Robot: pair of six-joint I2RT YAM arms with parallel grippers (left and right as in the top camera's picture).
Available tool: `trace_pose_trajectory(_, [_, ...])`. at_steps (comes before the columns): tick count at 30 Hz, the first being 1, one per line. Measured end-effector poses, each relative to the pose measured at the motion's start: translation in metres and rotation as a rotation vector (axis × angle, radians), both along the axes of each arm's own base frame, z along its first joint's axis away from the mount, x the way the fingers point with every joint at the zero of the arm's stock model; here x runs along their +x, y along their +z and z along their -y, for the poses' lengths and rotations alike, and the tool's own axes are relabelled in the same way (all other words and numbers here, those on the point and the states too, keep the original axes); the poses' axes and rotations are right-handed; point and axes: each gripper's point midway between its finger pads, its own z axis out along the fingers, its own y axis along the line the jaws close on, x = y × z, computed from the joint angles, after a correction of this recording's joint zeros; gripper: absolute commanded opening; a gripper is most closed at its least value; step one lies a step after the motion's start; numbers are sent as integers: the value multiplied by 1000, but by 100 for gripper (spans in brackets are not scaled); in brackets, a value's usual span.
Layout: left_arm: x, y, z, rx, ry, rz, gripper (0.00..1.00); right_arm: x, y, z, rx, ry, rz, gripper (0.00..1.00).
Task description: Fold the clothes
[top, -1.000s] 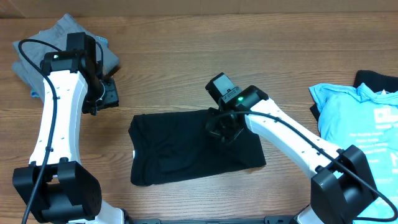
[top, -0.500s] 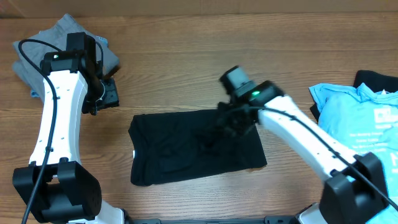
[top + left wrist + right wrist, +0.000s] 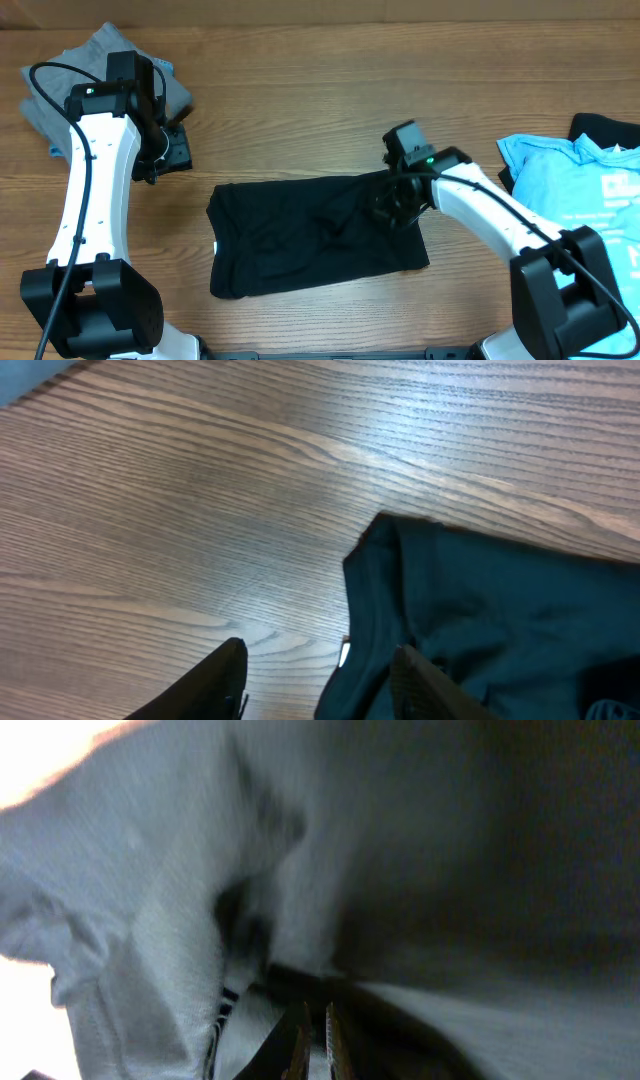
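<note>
A black T-shirt (image 3: 300, 240) lies folded into a rough rectangle in the middle of the table. My right gripper (image 3: 392, 208) is down on its upper right edge. In the right wrist view that gripper (image 3: 315, 1030) has its jaws pinched together, with the shirt's fabric (image 3: 450, 870) bunched close around them. My left gripper (image 3: 172, 150) hangs open over bare wood up and left of the shirt. In the left wrist view it (image 3: 320, 685) holds nothing, and the shirt's near corner (image 3: 480, 610) shows beyond its right finger.
Grey trousers (image 3: 100, 60) lie crumpled at the back left corner behind the left arm. A light-blue printed tee (image 3: 580, 190) lies at the right edge on top of another black garment (image 3: 605, 128). The wooden table (image 3: 300, 110) is bare behind the shirt.
My right gripper moved from the shirt's middle to its upper right edge, staying shut on the way. The left arm has not moved.
</note>
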Motion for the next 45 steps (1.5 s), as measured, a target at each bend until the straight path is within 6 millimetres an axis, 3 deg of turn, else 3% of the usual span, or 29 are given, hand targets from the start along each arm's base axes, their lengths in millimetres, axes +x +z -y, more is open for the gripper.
trace_pose_trajectory(3, [0,0,1,-6,-1,-2,47,-24,-8,-16,57,53,-63,7])
trace_pose_trajectory(7, [-2,0,2,-10,-2,-7,47,-69,-3,-37,100,186,-165,6])
trace_pose_trajectory(12, [-2,0,2,-10,-5,-6,47,-102,6,-33,74,270,-241,4])
trace_pose_trajectory(16, [-1,0,2,-12,-5,-5,47,-92,20,-24,52,270,-158,6])
trace_pose_trajectory(20, [-1,0,2,-13,-5,-4,47,-64,34,-11,46,213,-44,7])
trace_pose_trajectory(24, [0,0,2,-12,-5,0,47,-33,36,-2,42,149,48,6])
trace_pose_trajectory(28, [1,0,2,-12,-5,5,48,-13,32,-9,61,128,119,4])
trace_pose_trajectory(31, [1,0,3,-15,-5,5,47,-32,5,-12,48,137,3,4])
trace_pose_trajectory(35, [1,0,3,-15,-5,5,47,-82,-22,-22,45,217,-195,4])
trace_pose_trajectory(40, [1,0,3,-15,-5,5,48,-112,-10,-48,96,337,-205,4])
trace_pose_trajectory(45, [1,0,3,-15,-5,6,48,-102,10,-48,126,328,-127,9])
